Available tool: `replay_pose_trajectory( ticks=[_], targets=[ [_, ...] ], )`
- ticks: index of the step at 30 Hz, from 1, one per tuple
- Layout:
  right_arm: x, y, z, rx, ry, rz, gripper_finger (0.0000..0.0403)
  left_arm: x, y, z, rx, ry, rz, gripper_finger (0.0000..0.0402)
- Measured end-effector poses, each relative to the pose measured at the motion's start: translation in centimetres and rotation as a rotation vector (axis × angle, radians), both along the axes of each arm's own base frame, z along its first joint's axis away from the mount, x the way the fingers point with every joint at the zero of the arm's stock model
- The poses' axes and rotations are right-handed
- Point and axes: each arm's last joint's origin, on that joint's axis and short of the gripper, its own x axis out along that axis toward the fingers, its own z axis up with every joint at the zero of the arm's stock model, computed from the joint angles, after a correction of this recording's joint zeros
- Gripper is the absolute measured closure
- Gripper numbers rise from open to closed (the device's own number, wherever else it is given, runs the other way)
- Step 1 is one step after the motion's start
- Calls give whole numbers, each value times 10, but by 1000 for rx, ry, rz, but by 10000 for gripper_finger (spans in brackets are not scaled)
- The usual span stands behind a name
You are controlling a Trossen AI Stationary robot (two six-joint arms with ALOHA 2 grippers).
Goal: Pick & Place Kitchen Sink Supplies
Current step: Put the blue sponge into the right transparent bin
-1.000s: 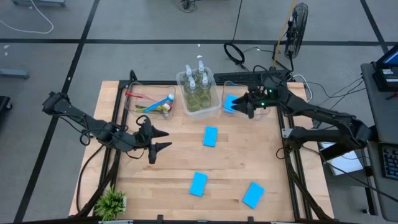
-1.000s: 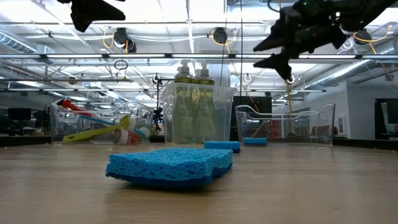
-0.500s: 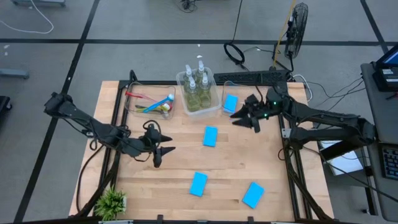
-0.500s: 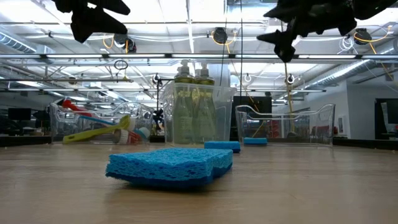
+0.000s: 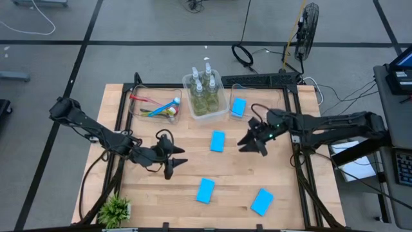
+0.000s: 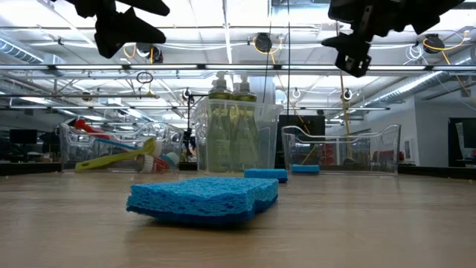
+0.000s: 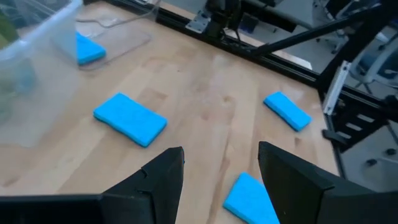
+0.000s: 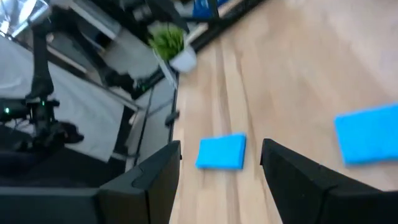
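Three light-blue sponges lie flat on the wooden table: one in the middle (image 5: pixel 218 141), two near the front edge (image 5: pixel 205 191) (image 5: pixel 262 202). Another sponge (image 5: pixel 239 107) lies in the right clear bin. The soap bottles (image 5: pixel 205 90) stand in the middle bin, and the brushes (image 5: pixel 154 106) lie in the left bin. My left gripper (image 5: pixel 182 156) (image 7: pixel 221 168) hangs open above the table, left of the middle sponge (image 7: pixel 129 118). My right gripper (image 5: pixel 244 138) (image 8: pixel 221 162) hangs open to that sponge's right, in front of the right bin. Neither holds anything.
A small potted plant (image 5: pixel 116 209) stands at the table's front left corner. The three clear bins line the far edge. In the low view the nearest sponge (image 6: pixel 202 198) fills the foreground, with both grippers high above it. Black frame rails run along the table's left and right edges.
My right gripper has swung from above the right bin toward the table's near edge and now hangs beside the middle sponge, still open. My left gripper has moved toward the right and near edges and sunk a little, still open. No object has moved.
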Motion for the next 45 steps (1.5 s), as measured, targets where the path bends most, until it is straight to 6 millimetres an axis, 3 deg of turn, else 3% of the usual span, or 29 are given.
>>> replay_pose_trajectory(
  ticks=[9, 14, 19, 24, 32, 38, 45],
  targets=[
    [-11, 28, -16, 60, 233, 109, 192, 1, -5, 0, -41, -9, -45, 192],
    [-15, 38, -20, 38, 275, 165, 192, 5, -9, 0, -140, -22, -89, 192],
    [-15, 40, -19, -17, 236, 204, 193, 22, -20, 1, -153, 21, -140, 192],
    [-17, 39, -16, -80, 179, 226, 193, 49, -32, -6, -141, 197, -187, 192],
    [-29, 35, -2, -149, 79, 148, 193, 84, -50, -22, -283, 396, -205, 192],
    [-46, 31, 15, -217, -49, 112, 193, 93, -58, -49, -456, 497, -144, 192],
    [-67, 28, 29, -254, -163, 92, 193, 105, -68, -68, -606, 490, -90, 192]
  ],
)
